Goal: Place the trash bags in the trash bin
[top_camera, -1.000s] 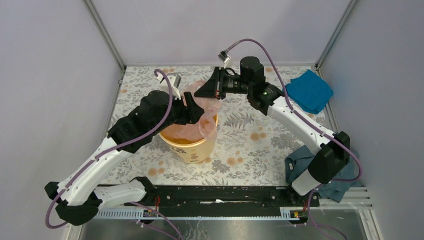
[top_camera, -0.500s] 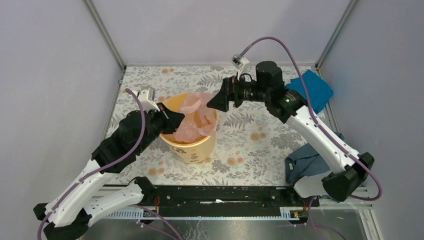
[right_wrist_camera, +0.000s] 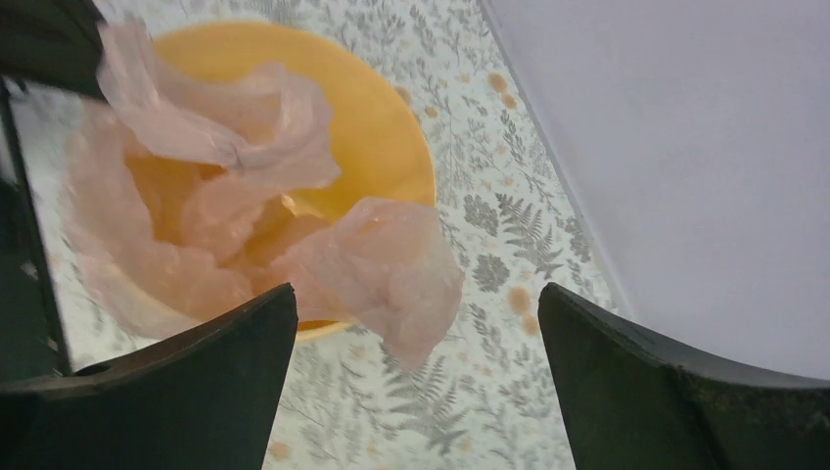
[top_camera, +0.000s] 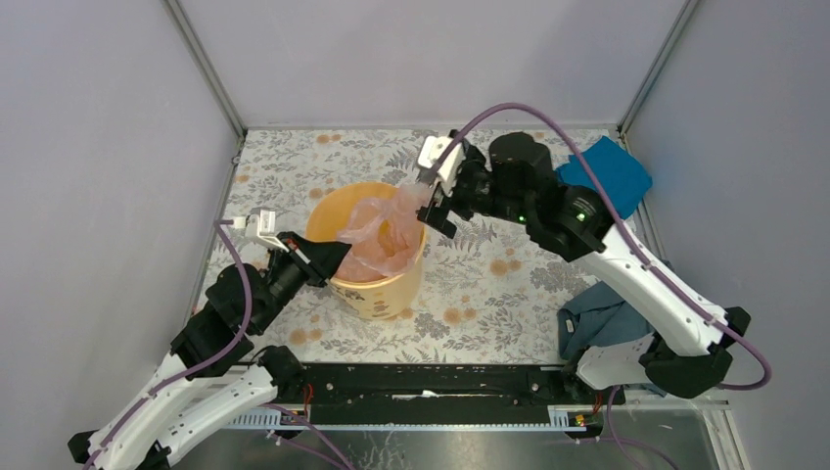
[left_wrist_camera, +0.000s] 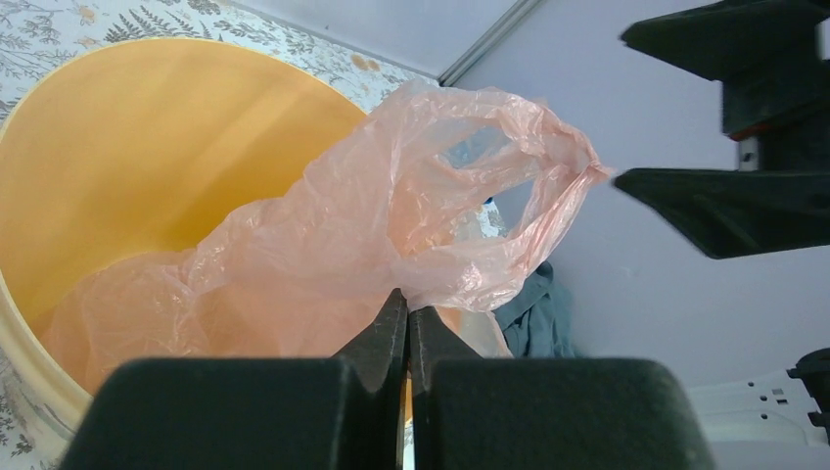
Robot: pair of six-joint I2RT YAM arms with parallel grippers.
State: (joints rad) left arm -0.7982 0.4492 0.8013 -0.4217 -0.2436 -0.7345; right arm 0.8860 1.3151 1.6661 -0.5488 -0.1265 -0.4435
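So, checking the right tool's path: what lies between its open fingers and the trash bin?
Only a loose flap of the trash bag, draped over the trash bin rim; the right wrist view shows it in front of the right tool.

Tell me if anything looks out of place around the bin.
The pink trash bag sits bunched in the yellow-orange bin rather than fully inside: one flap hangs over the rim toward the open right gripper, while the left gripper pinches another part.
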